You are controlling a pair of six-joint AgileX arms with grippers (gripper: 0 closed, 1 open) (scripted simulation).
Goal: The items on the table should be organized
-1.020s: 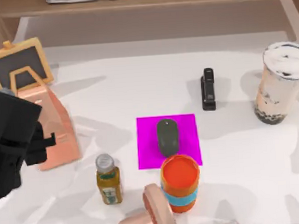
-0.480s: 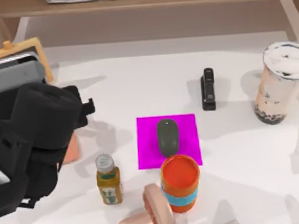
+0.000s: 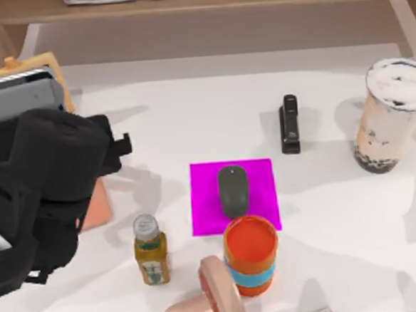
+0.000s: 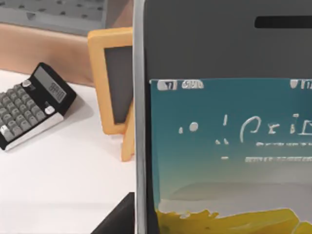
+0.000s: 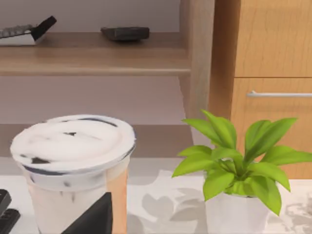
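grey-framed smartphone is sitting gripped in the left gripper over the white tabletop's left edge; dark grey oval mouse is lying mid-table, milk-tea cup standing at the right edge.

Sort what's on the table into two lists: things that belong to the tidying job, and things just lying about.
Job items: smartphone at the left gripper; computer mouse on the magenta mat; milk-tea cup at the table's right.

Lying about: stapler, juice bottle, orange cup, small chalkboard, calculator, potted plant.
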